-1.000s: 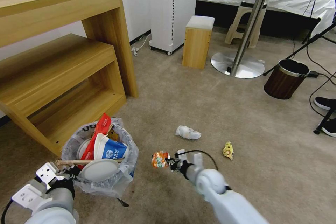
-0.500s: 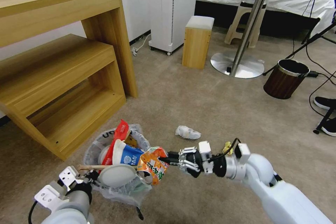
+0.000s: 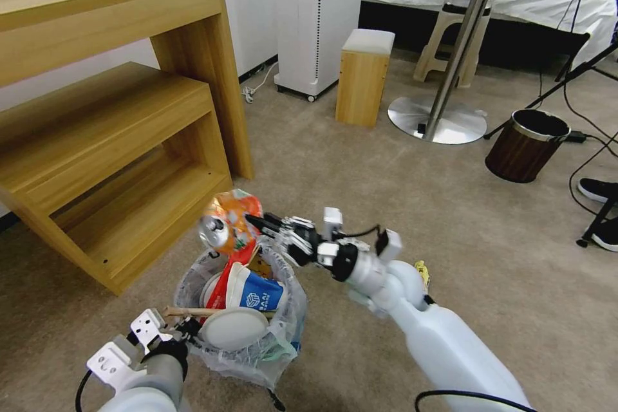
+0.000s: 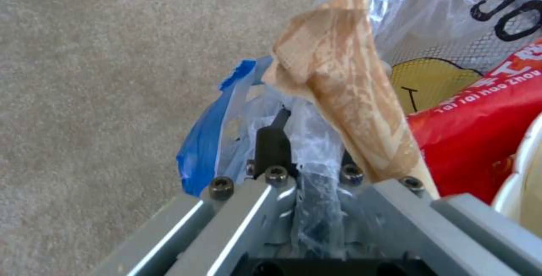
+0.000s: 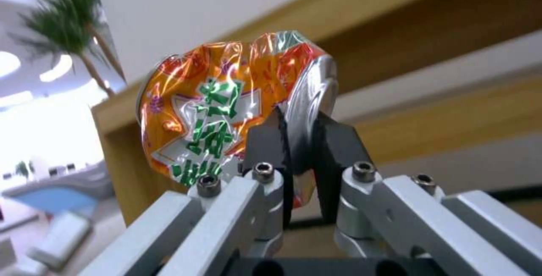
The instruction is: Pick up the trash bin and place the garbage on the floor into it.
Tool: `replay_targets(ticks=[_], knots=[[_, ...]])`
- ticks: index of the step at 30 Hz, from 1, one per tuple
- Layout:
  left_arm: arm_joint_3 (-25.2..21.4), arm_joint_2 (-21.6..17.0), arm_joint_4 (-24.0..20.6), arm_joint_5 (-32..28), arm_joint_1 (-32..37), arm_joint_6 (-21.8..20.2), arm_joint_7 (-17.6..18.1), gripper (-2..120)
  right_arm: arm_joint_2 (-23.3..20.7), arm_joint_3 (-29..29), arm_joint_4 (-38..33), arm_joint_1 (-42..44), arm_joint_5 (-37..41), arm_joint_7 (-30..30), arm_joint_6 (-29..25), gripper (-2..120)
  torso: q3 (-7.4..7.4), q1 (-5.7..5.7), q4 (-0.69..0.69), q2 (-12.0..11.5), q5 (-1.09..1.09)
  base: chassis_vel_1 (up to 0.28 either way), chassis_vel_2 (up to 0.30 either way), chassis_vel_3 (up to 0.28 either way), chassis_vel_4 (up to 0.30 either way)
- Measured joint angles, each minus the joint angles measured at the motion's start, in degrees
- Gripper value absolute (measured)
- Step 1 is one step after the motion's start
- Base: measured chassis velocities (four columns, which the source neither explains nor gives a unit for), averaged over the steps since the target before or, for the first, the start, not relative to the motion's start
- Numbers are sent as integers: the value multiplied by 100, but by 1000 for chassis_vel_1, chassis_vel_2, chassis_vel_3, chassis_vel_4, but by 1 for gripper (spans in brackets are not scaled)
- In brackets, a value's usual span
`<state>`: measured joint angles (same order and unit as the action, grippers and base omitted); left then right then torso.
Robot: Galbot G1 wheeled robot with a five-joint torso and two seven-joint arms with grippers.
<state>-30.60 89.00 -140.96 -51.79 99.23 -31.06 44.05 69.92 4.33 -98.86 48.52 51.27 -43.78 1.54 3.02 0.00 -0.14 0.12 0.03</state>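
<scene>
The trash bin (image 3: 257, 344), lined with a translucent bag, hangs just above the floor (image 3: 515, 283) at lower left. It is stuffed with a blue-white cup (image 3: 257, 293), a red wrapper (image 3: 222, 286), a white lid and a wooden stick (image 3: 187, 311). My left gripper (image 3: 185, 328) is shut on the bin's rim. In the left wrist view my left gripper (image 4: 311, 149) pinches the bag-covered rim (image 4: 316, 140) beside the stick (image 4: 350, 98). My right gripper (image 3: 257, 222) is shut on a crushed orange can (image 3: 228, 222) directly above the bin. The right wrist view shows my right gripper (image 5: 296, 140) clamping the edge of the can (image 5: 226, 111). A yellow wad (image 3: 422, 270) peeks out behind the right arm.
A wooden two-level desk (image 3: 116, 141) stands close on the left. Farther back are a white tower unit (image 3: 318, 13), a wooden stool (image 3: 364, 77) and a round table's metal base (image 3: 438, 119). A brown wood-grain bin (image 3: 524, 145), cables and shoes (image 3: 599, 190) lie at the right.
My right gripper has carried the orange can up and to the left, from low beside the bin to above it. My left arm has shifted the bin rightward.
</scene>
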Motion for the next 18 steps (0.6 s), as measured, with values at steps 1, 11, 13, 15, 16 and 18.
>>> replay_targets(ticks=[1, 11, 13, 15, 16, 18], knots=[[9, 0, -17, 2, 2, 0, -1, 0, 11, 35, 58, -43, -109, 1, 11, 7, 0, 0, 0, 0, 0, 0, 0, 0, 0], [63, -19, -113, 0, 0, 2, -9, 0, 43, 132, 475, -191, -828, 13, 54, 18, 0, 0, 0, 0, 0, 0, 0, 0, 0], [105, -13, -118, 17, -8, 2, -13, 0, 31, 149, 499, -187, -915, -10, 67, 27, 0, 0, 0, 0, 1, 0, 0, 0, 0], [133, -8, -121, 33, -18, 2, -15, 0, 23, 152, 502, -180, -958, -57, 77, 32, 0, 0, -1, 0, 1, 0, 0, 0, 0], [143, -5, -121, 38, -24, 2, -15, 0, 17, 152, 502, -178, -980, -85, 83, 34, 0, 0, 0, 0, 1, 0, 0, 0, 0], [151, -2, -121, 44, -32, 2, -17, 0, 11, 152, 502, -178, -999, -122, 94, 40, 0, 0, 0, 0, 1, 0, 0, 0, 0]])
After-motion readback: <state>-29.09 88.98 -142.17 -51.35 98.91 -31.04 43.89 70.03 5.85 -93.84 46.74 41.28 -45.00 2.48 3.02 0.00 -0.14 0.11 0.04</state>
